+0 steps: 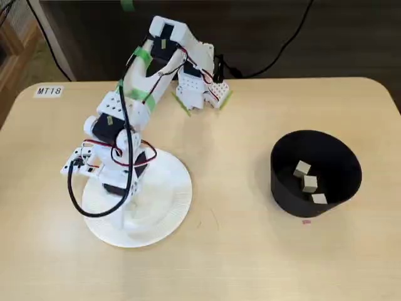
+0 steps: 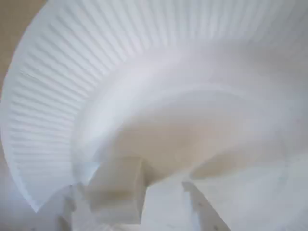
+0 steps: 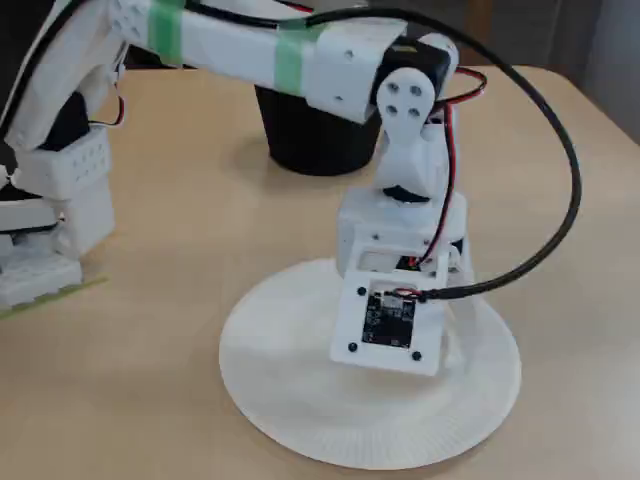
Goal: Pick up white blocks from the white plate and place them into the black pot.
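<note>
The white plate (image 1: 170, 199) lies at the left of the table, and my gripper (image 1: 123, 216) reaches straight down onto it. In the wrist view the plate (image 2: 53, 110) fills the frame. One white block (image 2: 118, 180) sits on it between my gripper's (image 2: 118, 204) fingers, which are still closing on it. The black pot (image 1: 283, 188) stands to the right with three white blocks (image 1: 309, 182) inside. In another fixed view the wrist camera mount hides the fingertips over the plate (image 3: 300, 425), and the pot (image 3: 310, 145) is behind the arm.
The arm's base (image 1: 197, 88) stands at the table's back edge, with a black cable looping beside the wrist (image 1: 75, 200). A label reading MT18 (image 1: 49, 91) is at the back left. Bare tabletop (image 1: 232, 207) lies between plate and pot.
</note>
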Robot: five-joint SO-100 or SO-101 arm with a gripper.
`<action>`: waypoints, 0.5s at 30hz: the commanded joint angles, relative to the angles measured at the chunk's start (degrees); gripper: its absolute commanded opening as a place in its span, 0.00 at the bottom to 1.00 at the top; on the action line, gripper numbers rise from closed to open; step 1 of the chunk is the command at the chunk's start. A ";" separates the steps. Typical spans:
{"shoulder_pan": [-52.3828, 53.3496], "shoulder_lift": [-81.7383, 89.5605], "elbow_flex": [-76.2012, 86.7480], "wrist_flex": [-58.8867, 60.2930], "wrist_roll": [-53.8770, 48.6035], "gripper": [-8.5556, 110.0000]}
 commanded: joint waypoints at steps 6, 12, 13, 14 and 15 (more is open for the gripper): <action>0.62 -14.06 -26.37 12.13 -1.67 0.05; -0.79 -12.74 -35.33 12.66 -3.52 0.05; -1.49 -12.22 -38.50 12.66 -3.78 0.05; -2.37 -11.87 -42.71 12.66 -4.22 0.05; -3.43 -11.78 -48.16 12.66 -4.39 0.05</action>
